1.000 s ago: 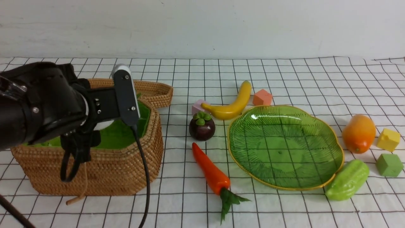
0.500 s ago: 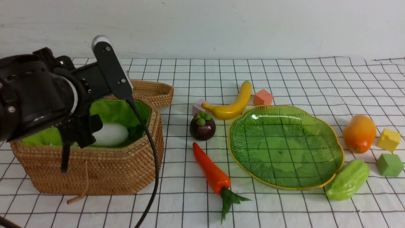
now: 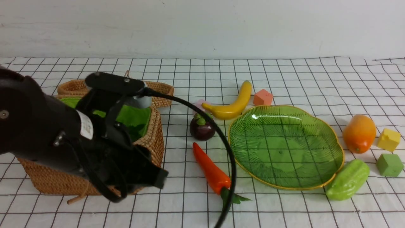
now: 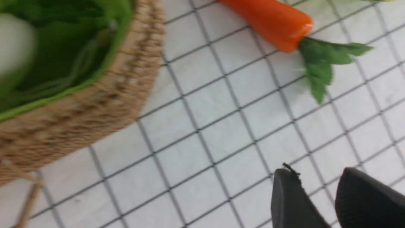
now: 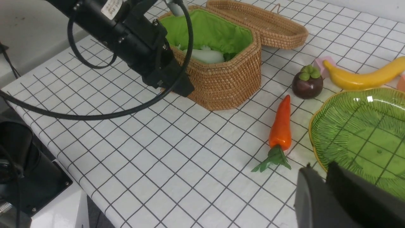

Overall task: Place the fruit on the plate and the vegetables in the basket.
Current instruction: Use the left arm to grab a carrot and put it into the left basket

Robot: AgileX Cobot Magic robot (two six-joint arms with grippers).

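Yellow: one banana (image 3: 239,103), one cube (image 3: 388,139)

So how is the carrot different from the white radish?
The carrot is orange; the radish is white. The carrot lies out on the checked cloth, beside the basket; the radish is already inside it. The carrot tapers to a point; the radish looks rounder. Both are toy vegetables with green leaves.

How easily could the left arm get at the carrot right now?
Probably easily: the left gripper is outside the basket, empty, with jaws slightly apart, and only bare checked cloth lies between it and the carrot.
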